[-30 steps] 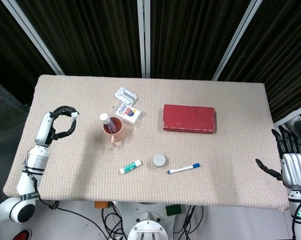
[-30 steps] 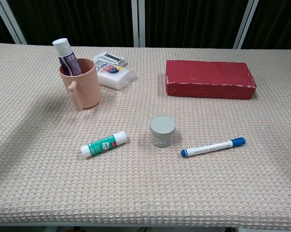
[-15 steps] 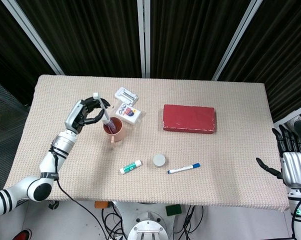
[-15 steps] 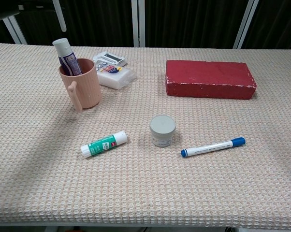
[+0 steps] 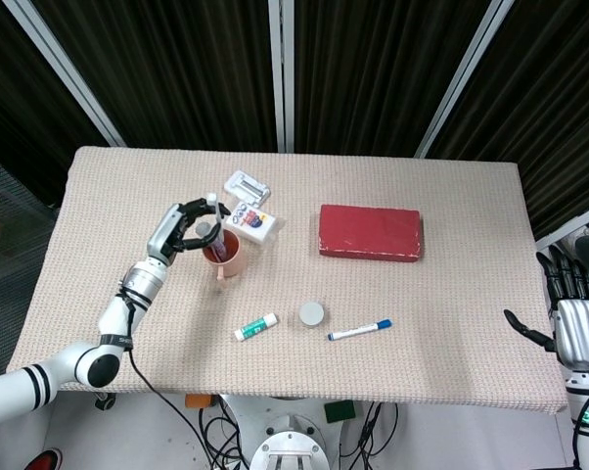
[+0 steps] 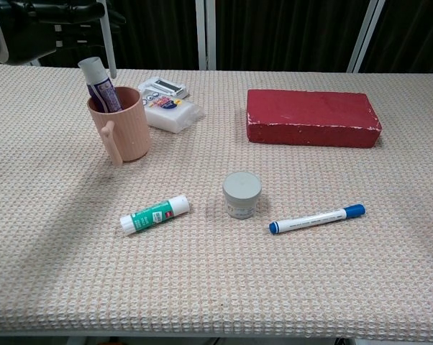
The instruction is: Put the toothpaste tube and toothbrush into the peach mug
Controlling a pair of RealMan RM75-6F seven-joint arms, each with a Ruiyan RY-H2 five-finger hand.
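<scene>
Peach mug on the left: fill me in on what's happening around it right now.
The left hand holds a white toothbrush upright over the peach mug, with its lower end at about the mug's rim. The toothpaste tube already stands in the mug, cap up. The right hand hangs open off the table's right edge, holding nothing. A glue stick, a small jar, a blue marker and a red block lie untouched on the table.

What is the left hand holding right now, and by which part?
The left hand holds the toothbrush near its upper end, upright over the peach mug. The right hand holds nothing.
</scene>
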